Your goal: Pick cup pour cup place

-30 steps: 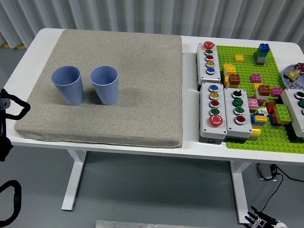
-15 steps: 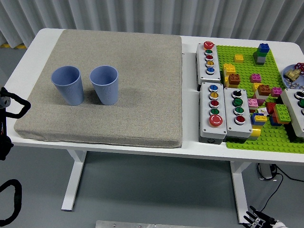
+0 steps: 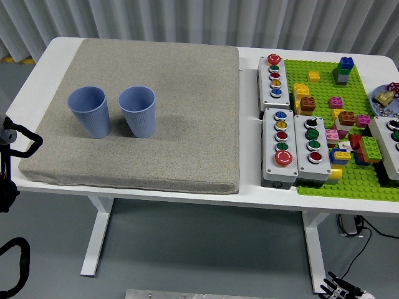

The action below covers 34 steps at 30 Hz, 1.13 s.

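Blue plastic is seen in two ribbed cups standing upright on a grey fabric mat (image 3: 156, 106) that covers the left part of the white surface (image 3: 249, 190). The left cup (image 3: 88, 111) and the right cup (image 3: 137, 111) are set just beside each other, apart, near the mat's left side, and both are shown in the same places as in the earlier frames.

At the left edge of the view, below the surface's edge, part of the robot's left hand (image 3: 11, 140) is seen as black curved pieces; it has shifted very slightly lower and to the right compared with a second ago. Whether its fingers are open or closed cannot be told. At the bottom right corner, well below the surface, the fingertips of the right hand (image 3: 341, 288) are visible, spread and holding nothing, as before.

On the right part of the surface, a green building-brick baseplate (image 3: 324, 99) carrying coloured bricks is seen, with three grey button boxes (image 3: 283, 149) lying beside and on its left side. Nothing there has been moved.
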{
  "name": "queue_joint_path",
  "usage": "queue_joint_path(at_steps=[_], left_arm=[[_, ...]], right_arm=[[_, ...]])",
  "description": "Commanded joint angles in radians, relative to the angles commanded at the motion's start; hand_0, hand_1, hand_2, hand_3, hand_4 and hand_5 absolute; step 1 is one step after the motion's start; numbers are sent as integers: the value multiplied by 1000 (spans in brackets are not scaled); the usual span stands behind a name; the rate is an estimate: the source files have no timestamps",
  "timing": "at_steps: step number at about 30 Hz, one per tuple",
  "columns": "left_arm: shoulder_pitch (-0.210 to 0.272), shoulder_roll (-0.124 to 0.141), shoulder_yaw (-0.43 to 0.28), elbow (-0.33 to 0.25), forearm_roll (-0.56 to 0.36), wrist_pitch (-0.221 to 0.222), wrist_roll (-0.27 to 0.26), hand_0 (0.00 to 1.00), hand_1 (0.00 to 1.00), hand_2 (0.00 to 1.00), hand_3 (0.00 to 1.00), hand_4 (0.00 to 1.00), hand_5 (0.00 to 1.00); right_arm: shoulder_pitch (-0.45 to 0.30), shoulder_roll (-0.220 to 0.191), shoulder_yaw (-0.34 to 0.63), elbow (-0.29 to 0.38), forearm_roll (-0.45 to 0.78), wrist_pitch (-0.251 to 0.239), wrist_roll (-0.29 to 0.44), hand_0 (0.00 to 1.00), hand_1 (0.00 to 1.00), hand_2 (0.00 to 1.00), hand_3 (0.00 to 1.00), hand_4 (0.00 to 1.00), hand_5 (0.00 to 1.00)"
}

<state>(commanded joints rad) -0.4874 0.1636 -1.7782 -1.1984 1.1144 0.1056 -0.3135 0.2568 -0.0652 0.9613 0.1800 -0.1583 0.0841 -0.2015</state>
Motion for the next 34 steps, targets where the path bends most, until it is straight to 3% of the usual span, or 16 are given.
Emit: queue_joint_path(at_steps=[34], left_arm=[[-20,-1,5,2,6,3,6,644,644,735,773,753,998]], right_arm=[[-11,-25,-14,0,6,19,-29,767,710,740,602,215,150]])
